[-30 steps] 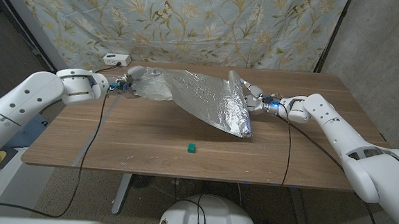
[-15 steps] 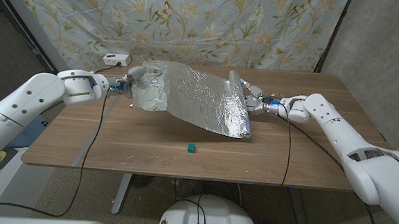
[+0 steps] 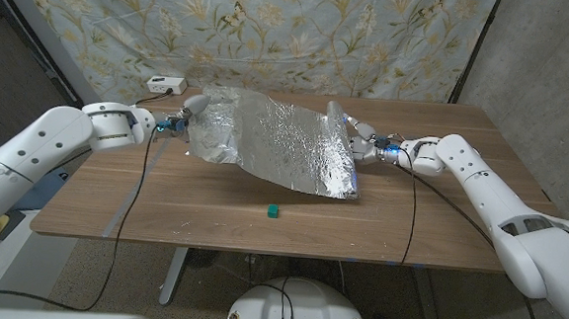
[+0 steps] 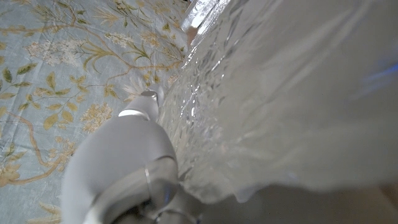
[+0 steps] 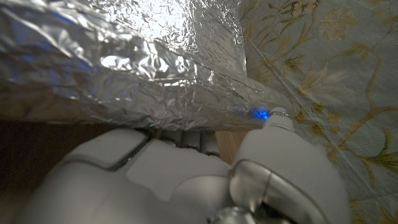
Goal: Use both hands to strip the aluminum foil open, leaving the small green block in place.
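Observation:
A crinkled sheet of aluminum foil hangs spread above the table between my two hands. My left hand grips its left edge, and in the left wrist view the foil runs away from that hand. My right hand holds the right edge, where the foil is bunched and curled over my right hand. The small green block sits bare on the table near the front edge, in front of the foil and apart from it.
A white power strip lies at the back left of the wooden table. Black cables trail from both wrists across the table. A floral cloth hangs behind.
The foil has been drawn flatter; its left part, which sagged in a crumpled fold, now hangs wider. Its low right corner has stayed at about the same height. The block has not moved.

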Robot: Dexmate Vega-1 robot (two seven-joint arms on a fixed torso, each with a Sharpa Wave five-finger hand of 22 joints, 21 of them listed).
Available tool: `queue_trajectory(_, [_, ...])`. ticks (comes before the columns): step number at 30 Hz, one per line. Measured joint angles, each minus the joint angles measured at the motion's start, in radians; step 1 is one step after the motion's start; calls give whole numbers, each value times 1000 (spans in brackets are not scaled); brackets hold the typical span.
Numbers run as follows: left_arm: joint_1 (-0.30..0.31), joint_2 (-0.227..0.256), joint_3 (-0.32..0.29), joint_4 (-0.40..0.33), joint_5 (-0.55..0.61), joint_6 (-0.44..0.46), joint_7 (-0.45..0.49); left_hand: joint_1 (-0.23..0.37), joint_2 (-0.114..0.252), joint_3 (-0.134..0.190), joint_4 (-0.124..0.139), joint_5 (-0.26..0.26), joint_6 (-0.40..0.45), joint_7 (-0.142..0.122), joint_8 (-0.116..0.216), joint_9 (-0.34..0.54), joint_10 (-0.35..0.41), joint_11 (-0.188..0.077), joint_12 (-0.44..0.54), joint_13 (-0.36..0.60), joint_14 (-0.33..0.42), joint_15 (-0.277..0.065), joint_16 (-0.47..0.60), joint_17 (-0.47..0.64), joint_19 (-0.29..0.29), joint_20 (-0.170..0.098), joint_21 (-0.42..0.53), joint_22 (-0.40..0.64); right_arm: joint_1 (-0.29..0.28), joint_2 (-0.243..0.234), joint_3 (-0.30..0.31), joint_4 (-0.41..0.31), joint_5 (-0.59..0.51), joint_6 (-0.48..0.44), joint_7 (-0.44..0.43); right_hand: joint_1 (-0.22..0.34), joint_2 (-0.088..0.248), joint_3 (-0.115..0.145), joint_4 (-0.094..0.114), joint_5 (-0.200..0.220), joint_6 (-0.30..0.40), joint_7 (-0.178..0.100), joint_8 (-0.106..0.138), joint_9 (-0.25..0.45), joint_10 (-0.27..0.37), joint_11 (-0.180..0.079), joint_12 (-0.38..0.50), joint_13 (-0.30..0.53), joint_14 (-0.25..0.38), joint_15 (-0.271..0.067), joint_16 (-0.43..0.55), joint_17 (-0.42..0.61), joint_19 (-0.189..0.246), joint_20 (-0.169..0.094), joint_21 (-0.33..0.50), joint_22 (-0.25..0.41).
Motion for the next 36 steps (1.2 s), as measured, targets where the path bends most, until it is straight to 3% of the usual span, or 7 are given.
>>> queue_trajectory(4, [3,0,-1,7,-5,4,-18,-21,-9,-7,5,-8,-46,7,-23,-13,-36,21,-34,-12,-34,19,-6,-10,-10,10,-5,0,-5,-5,1,-12,9,-8,-13,0,0,0,0,0,0,0,0,0,0,0,0,0,0,0,0,0,3,-3,0,0])
queue_trajectory(12, [-5,-3,5,32,-10,17,-69,-39,-11,-8,6,-11,-74,21,-37,-25,-62,41,-64,-26,-65,44,-14,-20,-20,20,-10,-5,-9,-16,0,-30,19,-24,-33,4,4,-3,-3,0,0,0,0,0,0,0,0,0,0,0,0,0,3,-4,0,0])
queue_trajectory(27, [-35,-25,34,84,-14,35,-135,-84,-38,-33,17,-31,-106,24,-50,-43,-84,52,-96,-36,-96,64,-14,-34,-23,32,-15,-5,3,-30,-11,-35,27,-53,-52,4,4,-7,1,0,0,0,0,0,0,0,0,0,0,0,-8,5,10,4,0,0])
queue_trajectory(36, [-52,-37,47,113,-8,44,-166,-96,-34,-37,13,-34,-115,30,-54,-52,-96,53,-107,-36,-99,67,-14,-39,-29,37,-21,-5,16,-32,-18,-20,24,-55,-51,4,4,-7,1,0,0,0,0,0,0,0,0,0,0,0,-8,5,11,4,0,0])
